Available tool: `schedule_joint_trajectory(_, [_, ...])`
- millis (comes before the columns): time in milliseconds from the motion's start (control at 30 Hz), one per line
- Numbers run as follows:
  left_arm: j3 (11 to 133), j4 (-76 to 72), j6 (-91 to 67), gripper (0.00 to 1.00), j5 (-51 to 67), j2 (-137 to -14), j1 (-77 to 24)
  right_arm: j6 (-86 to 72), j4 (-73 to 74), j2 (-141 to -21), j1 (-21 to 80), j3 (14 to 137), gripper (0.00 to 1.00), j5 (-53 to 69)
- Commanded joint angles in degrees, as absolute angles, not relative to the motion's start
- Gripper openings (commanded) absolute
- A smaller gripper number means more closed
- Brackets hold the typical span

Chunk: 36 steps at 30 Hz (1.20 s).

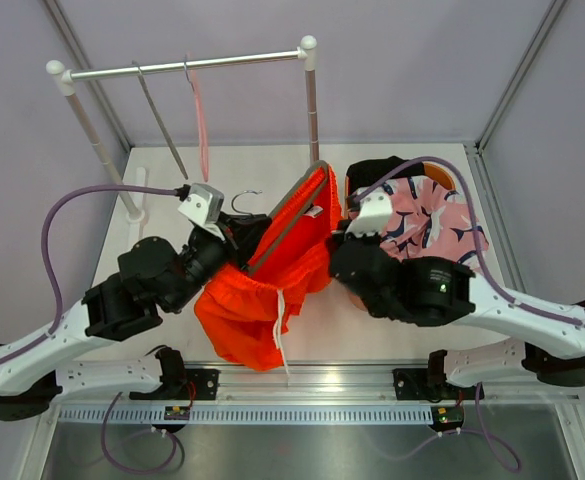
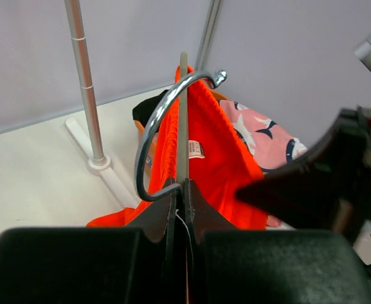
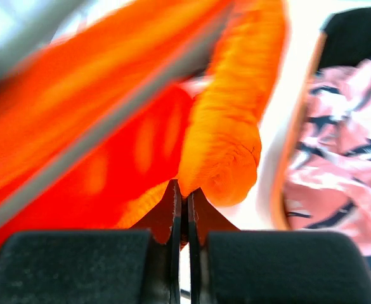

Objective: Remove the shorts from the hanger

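The bright orange shorts (image 1: 262, 275) hang from a grey hanger (image 1: 290, 215) over the middle of the table. My left gripper (image 1: 240, 232) is shut on the hanger's neck (image 2: 184, 183), just below its metal hook (image 2: 156, 126). The orange shorts (image 2: 220, 158) drape on both sides of the hanger bar. My right gripper (image 1: 340, 232) is shut on the bunched waistband of the orange shorts (image 3: 226, 145), beside the hanger bar (image 3: 109, 120). The pink printed shorts (image 1: 432, 222) and the black shorts (image 1: 382, 170) lie in a pile at the right.
A clothes rack (image 1: 192, 65) stands at the back left with two bare hangers on its rail, one grey (image 1: 160, 120) and one pink (image 1: 201, 120). Its post (image 2: 84, 82) and base rise to the left. An orange rim (image 3: 293, 145) edges the pile.
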<state>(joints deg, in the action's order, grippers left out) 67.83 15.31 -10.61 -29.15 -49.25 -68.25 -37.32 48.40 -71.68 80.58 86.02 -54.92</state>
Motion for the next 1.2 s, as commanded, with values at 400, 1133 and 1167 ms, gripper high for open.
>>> schedule_joint_trajectory(400, [71.11,19.43,-13.27,0.0,-15.74,-42.72,-66.97,-32.17,43.69,-70.3,59.16,83.93,0.0,-43.25])
schedule_joint_trajectory(1133, [75.84,-3.69,-0.71,0.0,-34.54,-59.48,-60.57,-37.97,41.57,-90.08,96.05,97.99,0.0,-42.27])
schedule_joint_trajectory(1167, [76.63,-3.69,-0.36,0.0,-33.5,-60.46,-59.6,-37.97,43.14,-90.7,97.02,99.04,0.0,-43.84])
